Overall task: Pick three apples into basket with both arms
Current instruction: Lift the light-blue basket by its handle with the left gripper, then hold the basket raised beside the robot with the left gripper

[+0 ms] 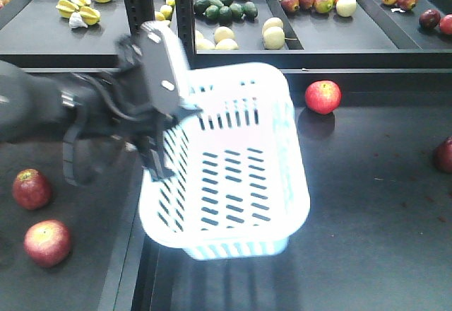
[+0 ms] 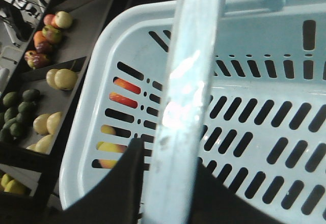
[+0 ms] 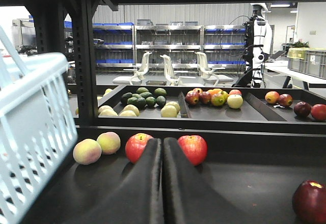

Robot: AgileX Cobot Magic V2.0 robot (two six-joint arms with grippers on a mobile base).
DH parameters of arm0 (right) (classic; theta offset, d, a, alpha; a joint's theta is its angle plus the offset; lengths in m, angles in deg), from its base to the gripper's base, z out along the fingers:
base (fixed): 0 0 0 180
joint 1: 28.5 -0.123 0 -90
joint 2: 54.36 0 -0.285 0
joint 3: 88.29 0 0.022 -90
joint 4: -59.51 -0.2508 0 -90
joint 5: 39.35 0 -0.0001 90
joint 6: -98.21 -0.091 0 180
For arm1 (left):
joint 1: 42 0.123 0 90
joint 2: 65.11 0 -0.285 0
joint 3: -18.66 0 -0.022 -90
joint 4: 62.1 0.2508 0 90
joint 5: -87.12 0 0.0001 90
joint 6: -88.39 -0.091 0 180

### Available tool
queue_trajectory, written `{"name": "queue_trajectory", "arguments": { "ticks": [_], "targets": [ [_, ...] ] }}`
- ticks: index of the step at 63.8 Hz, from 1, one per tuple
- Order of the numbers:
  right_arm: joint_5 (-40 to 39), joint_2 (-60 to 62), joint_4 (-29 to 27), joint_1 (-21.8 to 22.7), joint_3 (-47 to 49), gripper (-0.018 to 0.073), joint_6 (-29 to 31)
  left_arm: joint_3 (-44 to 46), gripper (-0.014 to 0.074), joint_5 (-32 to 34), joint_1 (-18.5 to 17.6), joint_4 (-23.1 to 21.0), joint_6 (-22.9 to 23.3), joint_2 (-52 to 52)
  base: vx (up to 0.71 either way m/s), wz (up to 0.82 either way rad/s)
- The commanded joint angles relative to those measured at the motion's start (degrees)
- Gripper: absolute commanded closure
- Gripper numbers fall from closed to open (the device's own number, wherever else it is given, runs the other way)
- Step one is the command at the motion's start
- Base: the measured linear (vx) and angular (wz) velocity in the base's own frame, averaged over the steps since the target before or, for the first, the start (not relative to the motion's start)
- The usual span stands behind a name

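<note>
The pale blue basket (image 1: 233,162) hangs tilted over the black table with nothing inside it. My left gripper (image 2: 170,155) is shut on the basket's handle (image 2: 191,81), which runs between its black fingers (image 2: 119,188). In the front view, the left arm (image 1: 152,99) reaches in from the left. Red apples lie at the left (image 1: 31,189) (image 1: 47,242), behind the basket (image 1: 323,97), and a dark one at the right edge (image 1: 445,155). My right gripper (image 3: 163,141) is shut on nothing, low over the table. Two red apples (image 3: 138,146) (image 3: 193,148) sit well beyond its tips.
Two pale peach-coloured fruits (image 3: 86,151) lie left of those apples, near the basket wall (image 3: 30,132). A dark red apple (image 3: 309,201) is at the right. Back trays (image 1: 332,32) hold avocados, yellow fruit and mixed apples. Black shelf posts (image 1: 182,0) stand behind the basket.
</note>
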Motion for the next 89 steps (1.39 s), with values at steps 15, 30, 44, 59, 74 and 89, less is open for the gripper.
{"name": "queue_trajectory", "arguments": {
  "ticks": [15,30,44,59,74,89],
  "targets": [
    [-3.98,0.59,0.29,0.04,-0.85,0.0568,0.36,1.82,0.0604,-9.45,7.17,15.79,15.23,12.65,0.00,0.00],
    [-3.98,0.59,0.29,0.04,-0.85,0.0568,0.36,1.82,0.0604,-16.03,8.93,28.88,24.81,19.64,0.00,0.00],
    [-3.98,0.59,0.29,0.04,-0.85,0.0568,0.36,1.82,0.0604,-20.32,8.93,31.48,27.75,26.38,0.00,0.00],
    [-3.98,0.59,0.29,0.04,-0.85,0.0568,0.36,1.82,0.0604,-21.47,8.93,31.55,27.75,30.66,0.00,0.00],
    [-3.98,0.59,0.29,0.04,-0.85,0.0568,0.36,1.82,0.0604,-22.38,8.93,31.42,27.75,31.94,0.00,0.00],
    [-3.98,0.59,0.29,0.04,-0.85,0.0568,0.36,1.82,0.0604,-22.38,8.93,31.42,27.75,31.94,0.00,0.00]
  ]
}}
